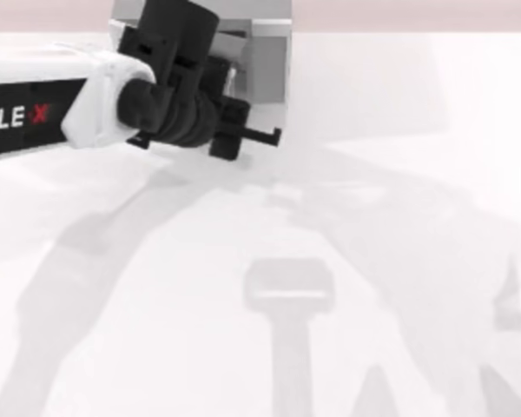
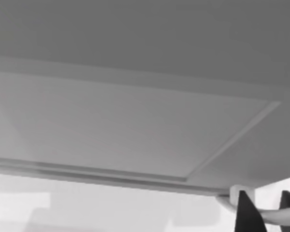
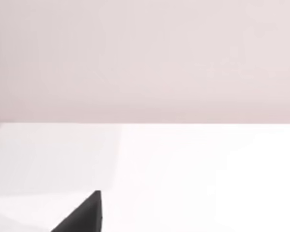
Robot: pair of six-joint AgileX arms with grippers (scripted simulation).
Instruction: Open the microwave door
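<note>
Behind left pincer (image 1: 259, 137), microwave (image 1: 265, 52)

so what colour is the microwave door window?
Light grey, plain, on the microwave door; left wrist view shows it best.

Partial lettering "GILE X" on left arm (image 1: 35, 113), X in red

My left arm reaches in from the top view's left edge, its white forearm running into a black wrist that bends over toward the far side, and the left claw (image 1: 253, 137) sits at the end of it with one thin dark finger (image 1: 265, 135) pointing toward the right. In the left wrist view two dark fingertips (image 2: 246, 212) stand apart with a gap between them. Of my right arm only one dark fingertip (image 3: 84, 215) shows, in its own wrist view.
</note>
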